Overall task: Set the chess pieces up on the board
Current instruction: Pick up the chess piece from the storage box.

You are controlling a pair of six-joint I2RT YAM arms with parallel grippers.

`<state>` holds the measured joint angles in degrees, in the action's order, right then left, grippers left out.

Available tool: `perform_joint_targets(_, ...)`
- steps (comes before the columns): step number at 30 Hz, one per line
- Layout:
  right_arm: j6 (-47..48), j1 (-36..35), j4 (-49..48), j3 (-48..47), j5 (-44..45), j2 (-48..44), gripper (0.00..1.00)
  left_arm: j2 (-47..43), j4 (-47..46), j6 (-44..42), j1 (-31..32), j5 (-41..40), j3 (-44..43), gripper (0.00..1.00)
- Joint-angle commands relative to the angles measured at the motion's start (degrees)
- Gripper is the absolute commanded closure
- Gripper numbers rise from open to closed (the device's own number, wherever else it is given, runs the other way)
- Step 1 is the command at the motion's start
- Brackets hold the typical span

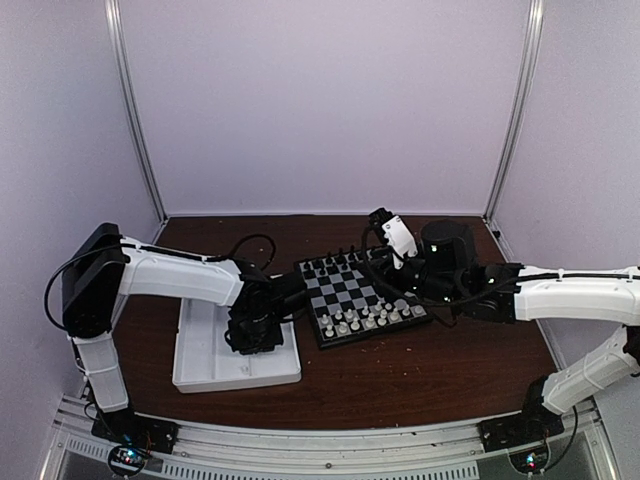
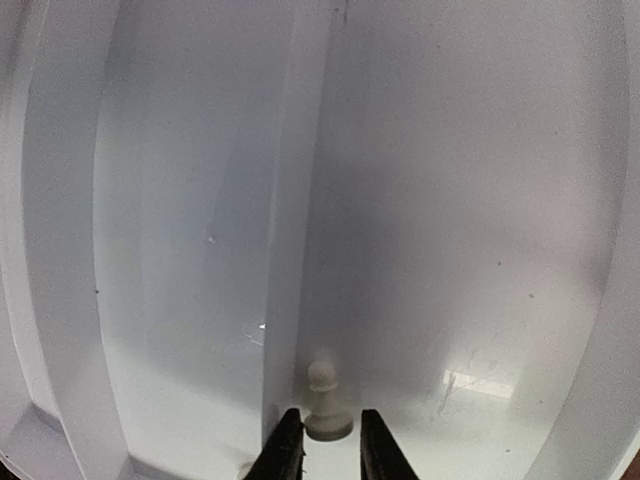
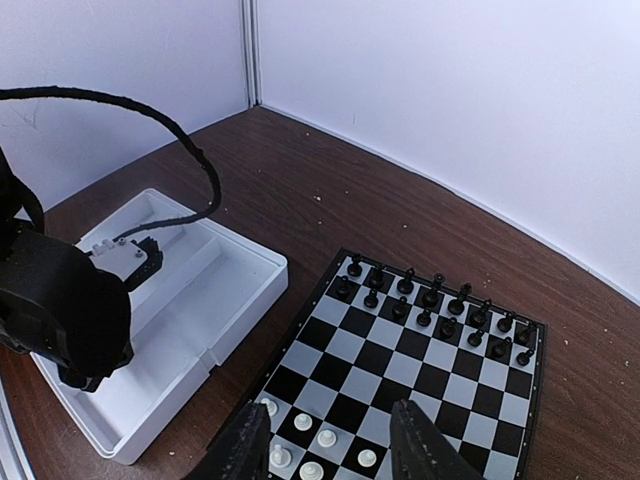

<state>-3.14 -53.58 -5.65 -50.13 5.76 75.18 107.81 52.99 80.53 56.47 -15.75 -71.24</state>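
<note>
Nothing readable here tbh: no text, label, brand or number can be made out on the board (image 1: 358,296), the white tray (image 1: 215,372) or anywhere else that's been caught in view.

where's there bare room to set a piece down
The board's middle rows are bare, between the black chessmen at its far side and the white chess pieces at its near side. A bare table strip runs between board and tray. Those end rows are crowded.
</note>
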Motion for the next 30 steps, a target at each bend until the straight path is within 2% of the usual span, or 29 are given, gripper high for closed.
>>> perform_joint_targets(1,0.19,0.41,0.11,0.38,-0.52,-0.73,0.57,1.75,1.32,1.32,-0.03,0.74,-0.57,0.79)
perform_joint_targets(15,-0.03,0.41,1.41,-0.03,-0.93,-0.9,0.56,3.53,-1.14,-0.17,-2.38,0.35,0.57,0.8)
perform_joint_targets(19,0.09,0.5,1.47,-0.14,-0.87,-0.84,0.56,3.52,-1.13,-0.95,-2.59,0.57,0.26,0.86)
perform_joint_targets(23,-0.03,0.5,1.52,-0.47,-0.88,-0.35,0.56,3.17,-1.14,-2.94,-2.51,1.17,-0.76,0.97)
perform_joint_targets(27,-0.36,0.5,1.69,-0.84,-1.49,0.09,0.56,2.67,-1.18,-9.29,-2.13,1.09,-3.39,1.0)
perform_joint_targets(30,-0.48,0.49,2.62,-2.23,-3.75,1.19,0.54,2.21,-3.31,-20.56,-1.14,1.51,-5.48,1.0)
